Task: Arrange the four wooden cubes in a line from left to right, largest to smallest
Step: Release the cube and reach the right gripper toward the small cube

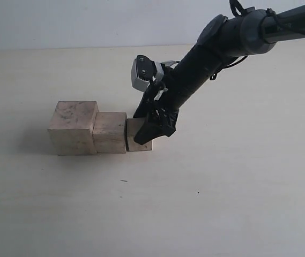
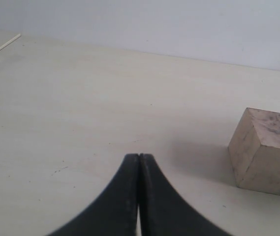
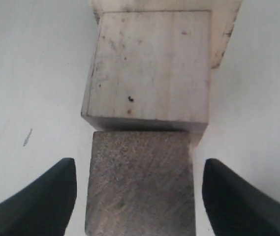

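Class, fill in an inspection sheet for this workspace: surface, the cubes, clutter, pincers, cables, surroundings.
Surface: pale tabletop, a few tiny dark specks.
Job's things: three wooden cubes in a close row; largest cube leftmost, then middle cube, then smaller cube; fourth cube not seen.
Clutter: nothing seen.
Grippers: right pincer open, straddling the smaller cube with gaps on both sides; left pincer shut, holding nothing.
Cables: black cable looped on the right arm.
Surroundings: plain pale wall.
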Action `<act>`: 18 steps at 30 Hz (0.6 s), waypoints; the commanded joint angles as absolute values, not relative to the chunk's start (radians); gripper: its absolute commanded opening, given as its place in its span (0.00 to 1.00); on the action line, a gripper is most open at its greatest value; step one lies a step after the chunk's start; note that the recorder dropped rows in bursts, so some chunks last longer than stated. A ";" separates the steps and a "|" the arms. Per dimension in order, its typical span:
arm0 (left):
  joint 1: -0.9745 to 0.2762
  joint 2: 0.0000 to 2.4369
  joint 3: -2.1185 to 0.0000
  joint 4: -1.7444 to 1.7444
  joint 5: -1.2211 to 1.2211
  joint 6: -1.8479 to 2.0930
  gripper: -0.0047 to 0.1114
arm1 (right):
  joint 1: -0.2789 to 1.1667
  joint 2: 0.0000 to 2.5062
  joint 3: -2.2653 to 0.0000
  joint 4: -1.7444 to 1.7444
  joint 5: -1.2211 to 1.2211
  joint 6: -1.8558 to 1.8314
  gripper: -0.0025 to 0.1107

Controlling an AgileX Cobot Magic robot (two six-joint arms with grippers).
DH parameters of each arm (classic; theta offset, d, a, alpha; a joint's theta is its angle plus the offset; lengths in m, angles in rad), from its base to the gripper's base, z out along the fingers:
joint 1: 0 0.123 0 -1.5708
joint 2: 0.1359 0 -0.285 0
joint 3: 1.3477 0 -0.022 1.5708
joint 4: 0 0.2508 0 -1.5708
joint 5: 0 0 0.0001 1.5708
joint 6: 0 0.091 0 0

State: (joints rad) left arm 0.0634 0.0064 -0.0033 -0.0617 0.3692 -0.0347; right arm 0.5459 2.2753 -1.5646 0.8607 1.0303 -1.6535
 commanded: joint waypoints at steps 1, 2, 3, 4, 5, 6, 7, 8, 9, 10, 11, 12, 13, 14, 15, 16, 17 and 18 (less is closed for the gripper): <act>0.059 0.000 0.000 -0.070 0.359 -0.030 0.04 | 0.547 2.231 -1.563 0.870 1.042 -1.626 0.64; 0.059 0.000 0.000 -0.070 0.359 -0.030 0.04 | 0.547 2.219 -1.563 0.870 1.042 -1.619 0.64; 0.059 0.000 0.000 -0.070 0.359 -0.030 0.04 | 0.547 2.207 -1.563 0.870 1.042 -1.613 0.64; 0.059 0.000 0.000 -0.070 0.359 -0.030 0.04 | 0.547 2.196 -1.563 0.870 1.042 -1.608 0.64; 0.059 0.000 0.000 -0.070 0.359 -0.030 0.04 | 0.547 2.183 -1.563 0.866 1.042 -1.597 0.64; 0.059 0.000 0.000 -0.070 0.359 -0.030 0.04 | 0.547 2.168 -1.563 0.852 1.042 -1.584 0.64; 0.059 0.000 0.000 -0.070 0.359 -0.030 0.04 | 0.547 2.157 -1.563 0.833 1.040 -1.567 0.63; 0.059 0.000 0.000 -0.070 0.359 -0.030 0.04 | 0.547 2.144 -1.563 0.803 1.040 -1.542 0.63; 0.059 0.000 0.000 -0.070 0.359 -0.030 0.04 | 0.547 2.131 -1.563 0.768 1.040 -1.511 0.62; 0.059 0.000 0.000 -0.070 0.359 -0.030 0.04 | 0.547 2.119 -1.563 0.734 1.038 -1.482 0.62; 0.059 0.000 0.000 -0.070 0.359 -0.030 0.04 | 0.547 2.108 -1.563 0.686 1.033 -1.440 0.61; 0.059 0.000 0.000 -0.070 0.359 -0.030 0.04 | 0.547 2.101 -1.563 0.638 1.031 -1.397 0.60; 0.059 0.000 0.000 -0.070 0.359 -0.030 0.04 | 0.547 2.097 -1.563 0.592 1.024 -1.360 0.60; 0.059 0.000 0.000 -0.070 0.359 -0.030 0.04 | 0.547 2.092 -1.563 0.550 1.022 -1.310 0.59; 0.059 0.000 0.000 -0.070 0.359 -0.030 0.04 | 0.547 2.092 -1.563 0.513 1.015 -1.264 0.59; 0.059 0.000 0.000 -0.070 0.359 -0.030 0.04 | 0.547 2.092 -1.563 0.489 1.012 -1.225 0.59; 0.059 0.000 0.000 -0.070 0.359 -0.030 0.04 | 0.547 2.092 -1.563 0.468 1.010 -1.198 0.59; 0.059 0.000 0.000 -0.070 0.359 -0.030 0.04 | 0.547 2.097 -1.563 0.464 0.996 -1.181 0.59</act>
State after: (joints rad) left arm 0.0634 0.0064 -0.0033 -0.0617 0.3692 -0.0347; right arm 0.5459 2.1019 -1.5646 0.5188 1.0187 -1.2667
